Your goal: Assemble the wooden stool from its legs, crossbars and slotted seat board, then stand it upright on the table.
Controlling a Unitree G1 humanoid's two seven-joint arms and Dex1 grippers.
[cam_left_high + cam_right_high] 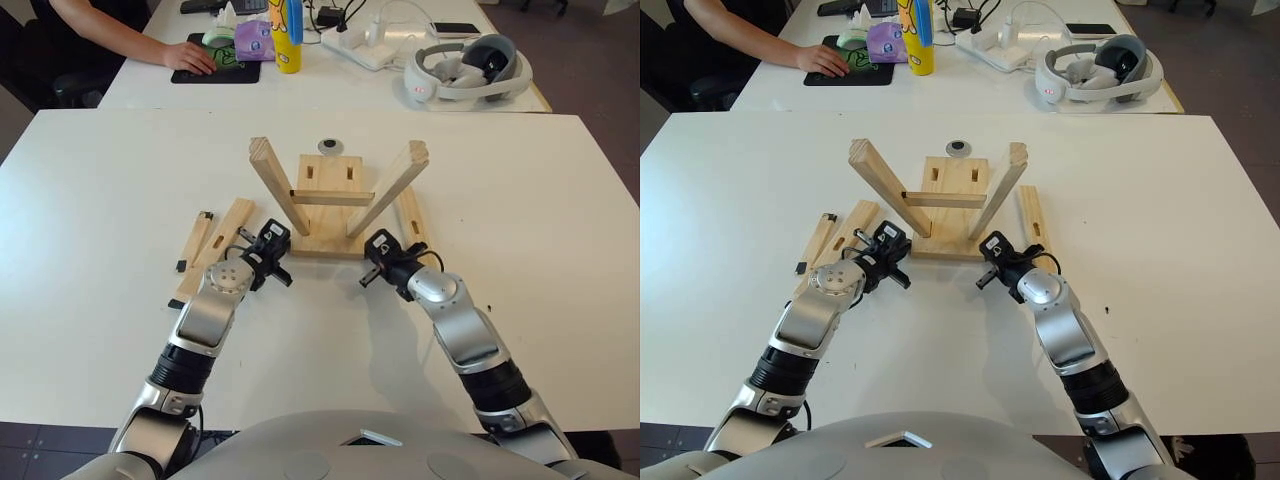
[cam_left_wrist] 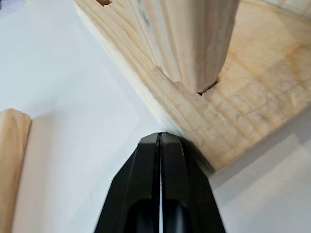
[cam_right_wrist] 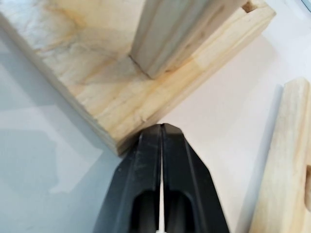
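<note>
1. Mid-table from the head: seat board (image 1: 325,230) lies flat, two legs (image 1: 272,180) and a crossbar (image 1: 332,197) plugged in.
2. Left wrist: left gripper (image 2: 159,145) pinched shut, empty, at the board's corner.
3. Right wrist: right gripper (image 3: 161,136) closed too, nothing in it. Stiff light wood, wobbly joints I'd guess, so grab a leg low.

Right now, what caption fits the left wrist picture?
Shut left pincer at a corner of the seat board, beside a slotted-in leg.

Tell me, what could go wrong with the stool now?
1. The two legs lean outward in the seat board, tied by one crossbar; a push from the left gripper or right gripper at its corners might wobble them loose.
2. Sliding the board could bump the loose wooden pieces lying beside it.
</note>
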